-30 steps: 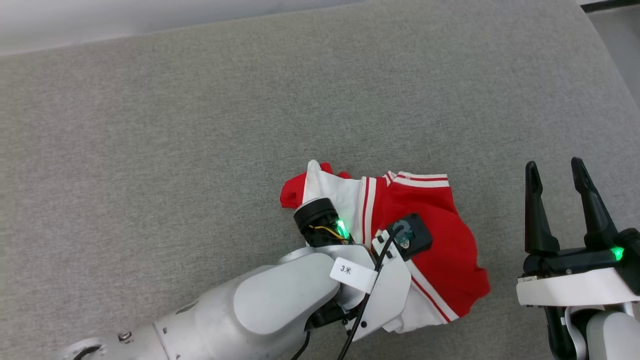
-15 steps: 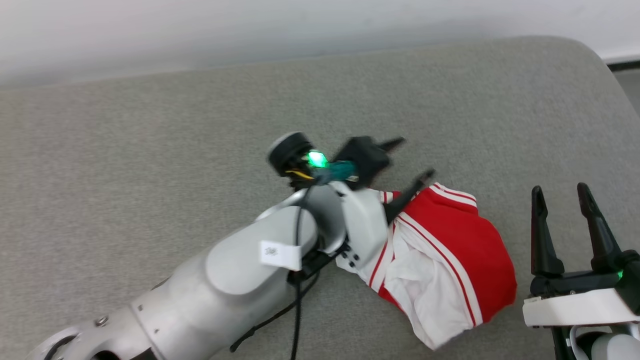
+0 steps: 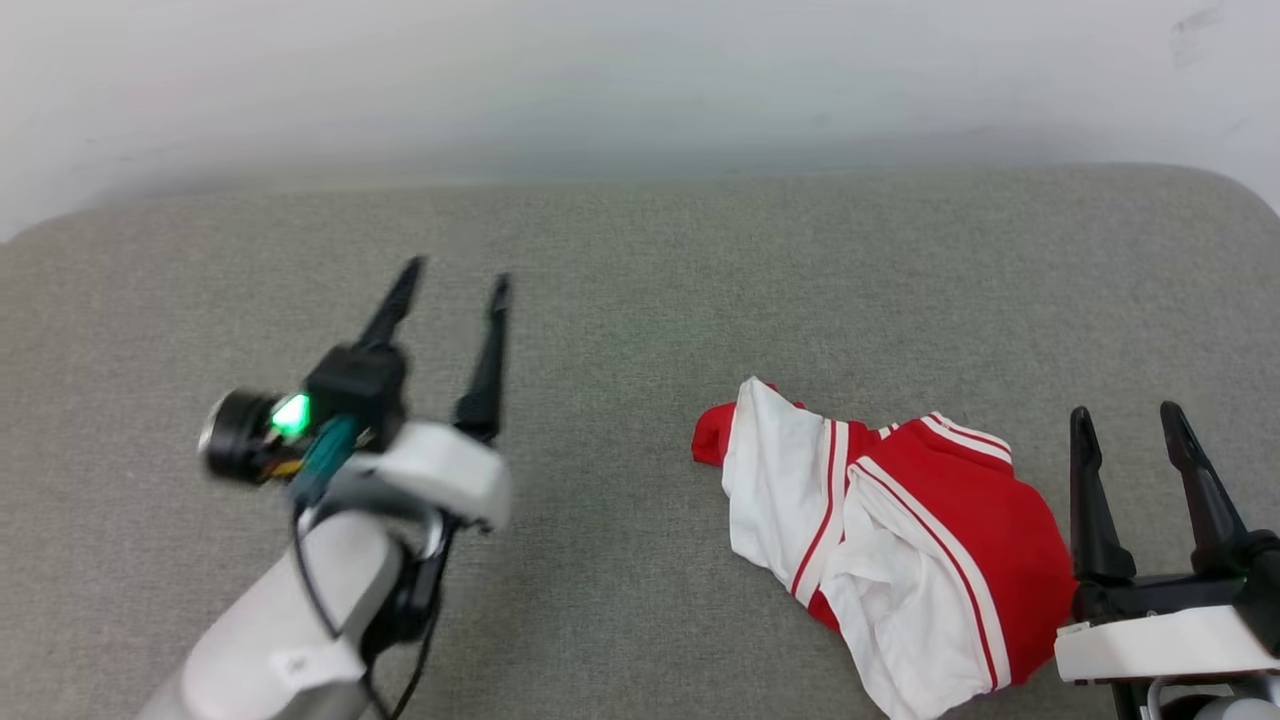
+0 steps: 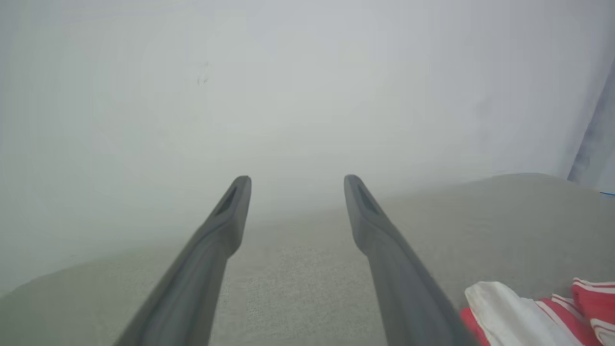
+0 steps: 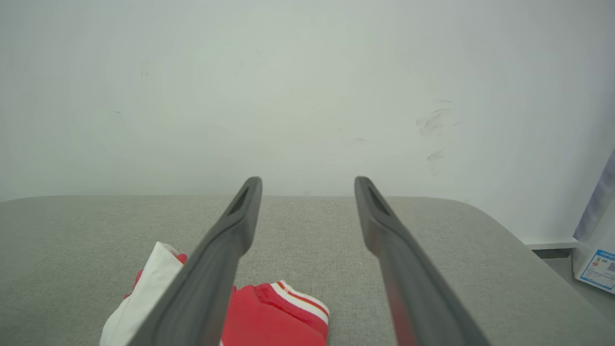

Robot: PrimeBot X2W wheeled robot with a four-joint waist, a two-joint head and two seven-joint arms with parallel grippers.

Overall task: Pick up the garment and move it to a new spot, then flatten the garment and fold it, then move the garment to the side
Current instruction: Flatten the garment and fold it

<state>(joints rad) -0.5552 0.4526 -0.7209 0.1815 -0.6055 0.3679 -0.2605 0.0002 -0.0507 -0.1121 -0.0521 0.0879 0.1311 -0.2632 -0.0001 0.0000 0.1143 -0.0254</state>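
We judge the garment [image 3: 950,520] set down in its spot and not yet flattened: it lies in a crumpled heap on the grey bench [image 3: 640,260], red body and white sleeve folded over each other, with no lettering showing.

To flatten it well, we would not pinch the middle of the heap, since that only lifts the bundle. We would look for two separate edges, such as the striped trim and a white sleeve edge, take a single layer in each, and draw them apart low over the bench so the cloth spreads instead of bunching. Layers may cling together, so we would check that each pinch holds one layer only.

The left fingers [image 3: 488,360] are spread and hold nothing. The garment lies well apart from them, off to their right and nearer their base than their tips. The right fingers [image 3: 1090,500] are also spread and hold nothing. The garment lies just beside them on their left, level with their lower half, and none of it lies between them.
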